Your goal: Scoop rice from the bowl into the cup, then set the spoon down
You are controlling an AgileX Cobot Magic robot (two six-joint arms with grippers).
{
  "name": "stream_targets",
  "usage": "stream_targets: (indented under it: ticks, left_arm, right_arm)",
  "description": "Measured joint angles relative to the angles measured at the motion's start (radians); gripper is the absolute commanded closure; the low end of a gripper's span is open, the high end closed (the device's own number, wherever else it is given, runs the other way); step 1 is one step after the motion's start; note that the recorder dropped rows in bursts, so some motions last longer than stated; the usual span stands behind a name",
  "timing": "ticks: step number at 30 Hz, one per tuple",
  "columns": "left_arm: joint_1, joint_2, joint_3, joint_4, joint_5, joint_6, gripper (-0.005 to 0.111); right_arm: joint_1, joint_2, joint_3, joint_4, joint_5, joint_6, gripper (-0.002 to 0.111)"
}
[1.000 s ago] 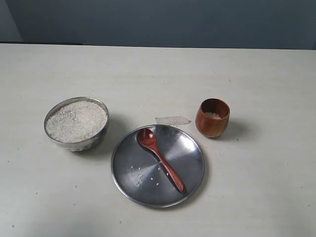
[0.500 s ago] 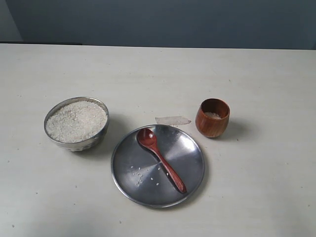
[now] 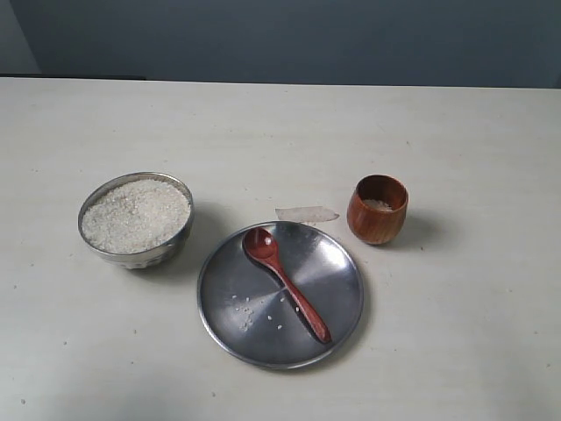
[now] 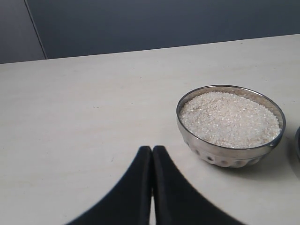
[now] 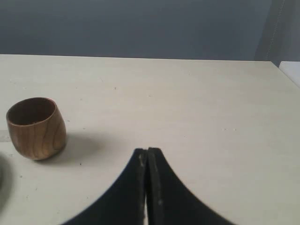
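A shiny steel bowl (image 3: 172,245) on the left holds a heap of white rice (image 3: 136,215). The wooden spoon (image 3: 285,282) lies on a flat steel plate (image 3: 337,285) in the middle, head toward the far left. The reddish-brown cup (image 3: 378,210) stands to the right with a little rice inside. Neither gripper shows in the exterior view. My left gripper (image 4: 152,150) is shut and empty, with the bowl (image 4: 220,152) and its rice (image 4: 229,118) ahead of it. My right gripper (image 5: 147,152) is shut and empty, apart from the cup (image 5: 36,128).
A small strip of clear tape (image 3: 306,213) lies on the table just behind the plate. A few loose grains (image 3: 247,309) are scattered on the plate. The pale tabletop (image 3: 280,123) ends at a dark blue wall behind.
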Motion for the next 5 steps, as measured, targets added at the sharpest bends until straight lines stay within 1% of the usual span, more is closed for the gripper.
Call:
stream_targets:
  ticks: [5]
  left_arm:
    - [0.000,0.000,0.000,0.000,0.000,0.000,0.106]
  right_arm:
    - [0.000,0.000,0.000,0.000,0.000,0.000,0.109]
